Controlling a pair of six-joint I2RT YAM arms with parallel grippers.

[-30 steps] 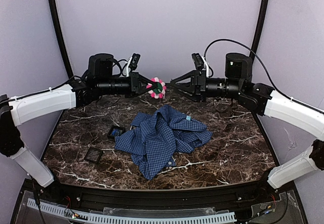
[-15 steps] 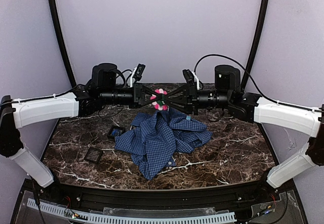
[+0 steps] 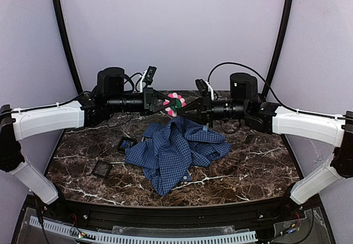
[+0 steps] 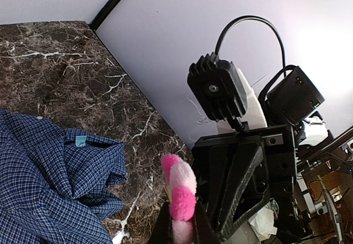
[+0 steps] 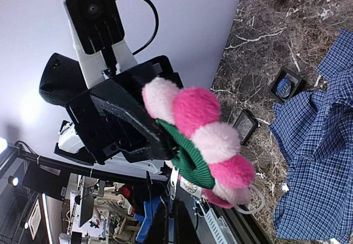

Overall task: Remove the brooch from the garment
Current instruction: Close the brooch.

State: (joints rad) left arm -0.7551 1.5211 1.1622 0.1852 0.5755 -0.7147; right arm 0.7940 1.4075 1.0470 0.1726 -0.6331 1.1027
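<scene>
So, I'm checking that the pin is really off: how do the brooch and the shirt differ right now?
The brooch hangs in the air, pinched between the left gripper and right gripper; the shirt lies crumpled on the table. The brooch is tiny, the shirt far larger. The brooch is pink with a green centre; the shirt is blue-checked. Both look soft.

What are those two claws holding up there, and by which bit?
The left gripper pinches the brooch by its petal edge. The right gripper is shut at its other side; whether it grips cannot be told.
</scene>
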